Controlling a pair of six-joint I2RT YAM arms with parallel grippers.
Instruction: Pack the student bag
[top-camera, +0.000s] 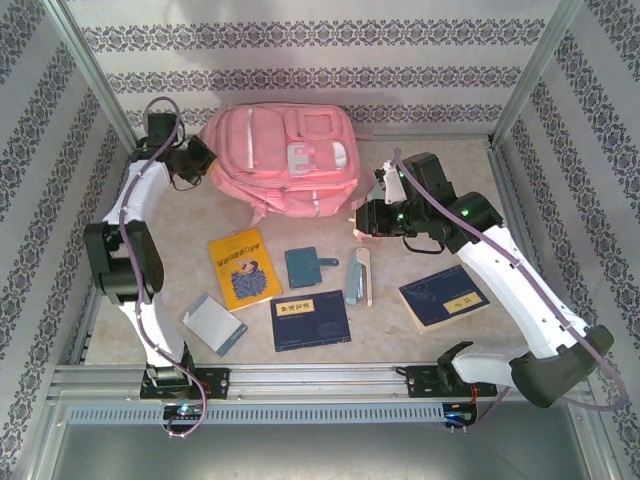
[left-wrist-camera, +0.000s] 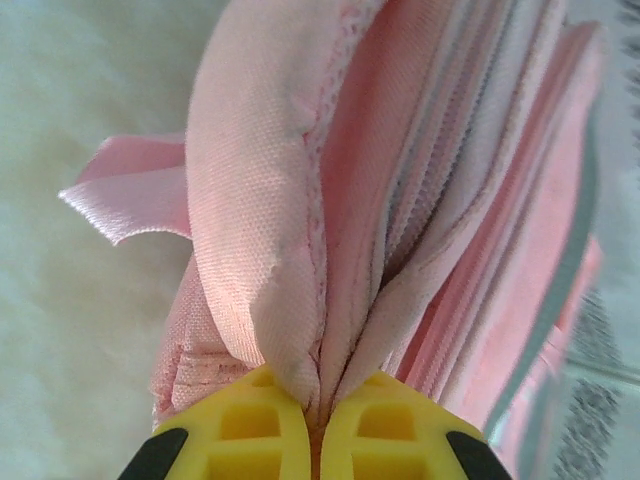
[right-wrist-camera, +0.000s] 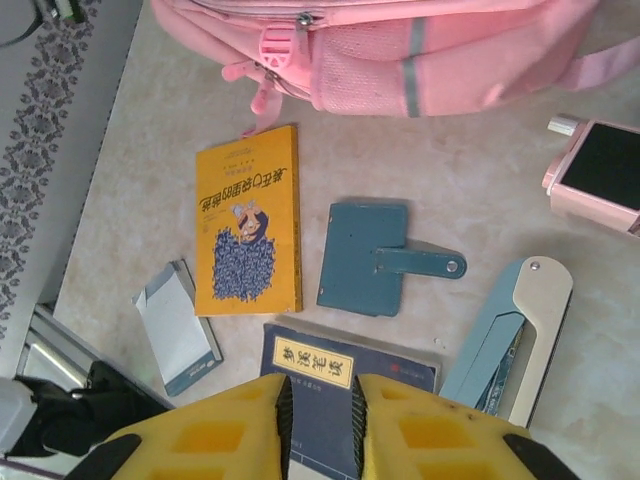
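Note:
The student bag (top-camera: 285, 155) is a large pink backpack lying at the back of the table, front pockets up. My left gripper (top-camera: 200, 158) is at its left edge. In the left wrist view its yellow fingers (left-wrist-camera: 250, 430) are shut on a fold of the bag's pink fabric (left-wrist-camera: 400, 200). My right gripper (top-camera: 358, 222) hovers just off the bag's lower right corner. In the right wrist view it (right-wrist-camera: 320, 410) stands narrowly open with nothing between the pads, high above a dark blue book (right-wrist-camera: 340, 370). The bag's lower edge (right-wrist-camera: 400, 40) runs across the top of that view.
On the table in front of the bag lie a yellow book (top-camera: 243, 267), a teal wallet (top-camera: 304, 266), a light blue and cream stapler, a dark blue book (top-camera: 311, 320), a second dark blue book (top-camera: 443, 297) and a grey notepad (top-camera: 213, 324). A pink device (right-wrist-camera: 600, 175) lies near the bag.

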